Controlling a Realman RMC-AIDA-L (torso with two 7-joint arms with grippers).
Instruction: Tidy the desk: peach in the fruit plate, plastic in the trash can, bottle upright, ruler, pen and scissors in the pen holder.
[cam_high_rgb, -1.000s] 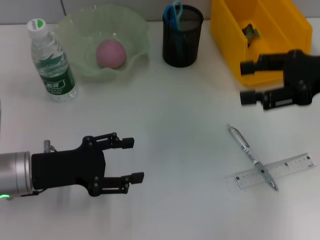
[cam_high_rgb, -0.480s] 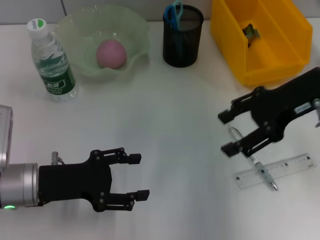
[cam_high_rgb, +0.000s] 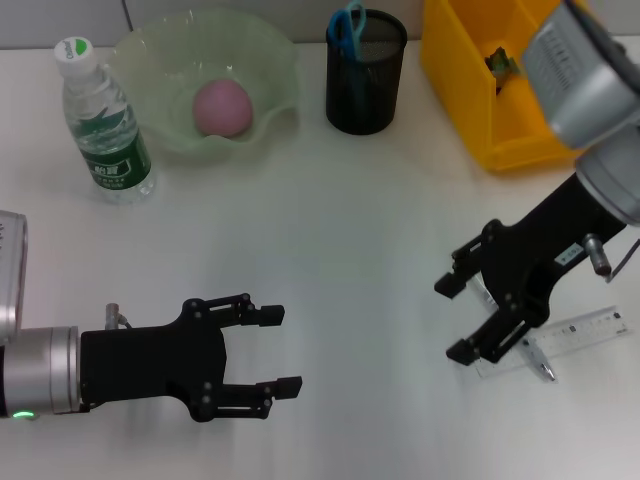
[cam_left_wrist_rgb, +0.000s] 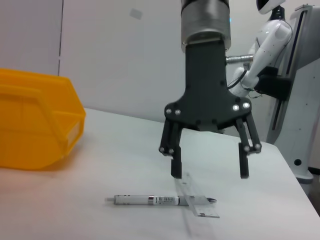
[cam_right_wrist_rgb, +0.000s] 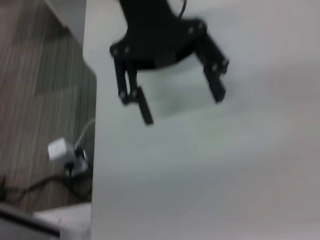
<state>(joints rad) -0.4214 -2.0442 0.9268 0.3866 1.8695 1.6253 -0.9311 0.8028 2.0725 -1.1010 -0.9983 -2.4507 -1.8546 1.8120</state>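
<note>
The right tool (cam_high_rgb: 462, 318) is wide open and has come down over the pen (cam_left_wrist_rgb: 150, 200), leaving the yellow trash can (cam_high_rgb: 560, 110) where it was a second ago. In the left wrist view its two fingers hang just above the pen, not yet touching it. This suggests the plastic is already dropped and the pen is the next thing to grasp. The pen lies on the tabletop (cam_high_rgb: 350, 220), crossing over the ruler (cam_high_rgb: 585, 330), so the fingers may catch the ruler too. The left tool (cam_high_rgb: 275, 350) is also open and holds nothing; it hovers far from the pen, at the near side of the tabletop.

The trash can holds a small piece of plastic (cam_high_rgb: 502, 63). The pen holder (cam_high_rgb: 365, 85), beyond the pen, has the scissors (cam_high_rgb: 348, 25) inside. The fruit plate (cam_high_rgb: 150, 60) contains the peach (cam_high_rgb: 221, 108), and the bottle (cam_high_rgb: 105, 125) stands upright beside it.
</note>
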